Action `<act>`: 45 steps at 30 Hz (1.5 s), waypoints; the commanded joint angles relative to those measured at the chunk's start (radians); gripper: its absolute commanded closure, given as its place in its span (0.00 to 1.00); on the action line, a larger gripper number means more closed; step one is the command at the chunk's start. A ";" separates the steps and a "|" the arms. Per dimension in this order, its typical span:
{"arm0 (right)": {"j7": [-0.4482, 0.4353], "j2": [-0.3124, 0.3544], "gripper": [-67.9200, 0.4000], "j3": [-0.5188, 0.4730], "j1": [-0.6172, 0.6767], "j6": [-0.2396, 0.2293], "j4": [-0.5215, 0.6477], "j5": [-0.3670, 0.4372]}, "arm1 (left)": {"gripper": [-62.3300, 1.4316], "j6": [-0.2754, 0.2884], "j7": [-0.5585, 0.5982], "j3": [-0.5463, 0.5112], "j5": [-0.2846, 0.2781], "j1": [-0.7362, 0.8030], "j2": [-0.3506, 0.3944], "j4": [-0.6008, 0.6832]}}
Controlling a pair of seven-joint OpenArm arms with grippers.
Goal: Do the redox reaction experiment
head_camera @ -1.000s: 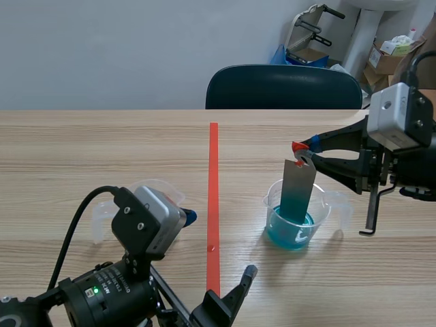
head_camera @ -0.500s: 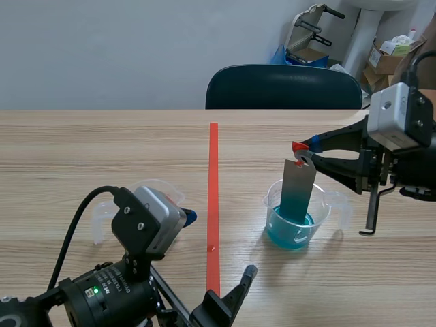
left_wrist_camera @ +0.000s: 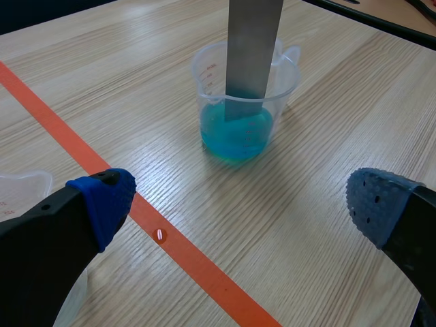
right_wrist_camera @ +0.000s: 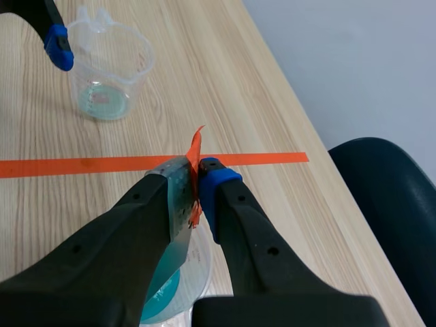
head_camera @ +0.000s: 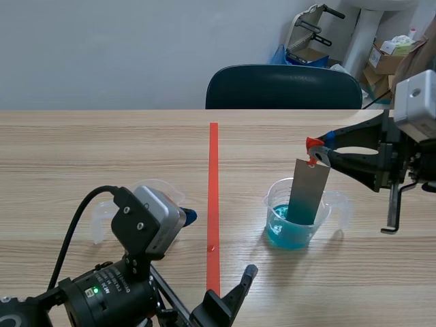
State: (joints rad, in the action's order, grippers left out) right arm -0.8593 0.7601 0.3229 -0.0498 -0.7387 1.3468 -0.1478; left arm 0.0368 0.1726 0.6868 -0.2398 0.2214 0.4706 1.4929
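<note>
My left pincer (left_wrist_camera: 242,204) hangs low over the table (head_camera: 82,143) with its fingers wide apart and nothing between them. Just beside it stands the left beaker (right_wrist_camera: 109,68), holding only a pale trace at the bottom. I judge it has already been poured out. Past the tape (head_camera: 213,191) stands the right beaker (head_camera: 293,225) with blue liquid (left_wrist_camera: 237,135) in it. The strip (head_camera: 308,191) leans in this beaker, with its lower end in the blue as far as I can tell. My right pincer (right_wrist_camera: 197,184) is clamped on the strip's top end, at an orange tag. So I judge the dip to be in hand. What is left is to finish lifting the metal out.
</note>
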 commanded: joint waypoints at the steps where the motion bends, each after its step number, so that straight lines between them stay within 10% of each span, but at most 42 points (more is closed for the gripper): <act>1: -0.013 0.030 0.98 -0.010 -0.011 -0.007 0.041 0.033 | 0.00 0.002 0.018 0.006 -0.003 -0.003 -0.010 0.013; 24: 0.008 0.265 0.98 -0.047 0.072 -0.007 0.273 0.299 | 0.00 0.002 0.021 0.006 -0.003 -0.003 -0.010 0.013; 45: 0.121 0.301 0.98 -0.115 0.072 -0.007 0.341 0.401 | 0.00 0.002 0.040 0.006 -0.003 -0.003 -0.010 0.013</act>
State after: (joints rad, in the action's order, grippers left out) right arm -0.7300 1.0424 0.2291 0.0338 -0.7395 1.6749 0.2264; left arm 0.0368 0.1982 0.6868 -0.2398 0.2211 0.4683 1.4929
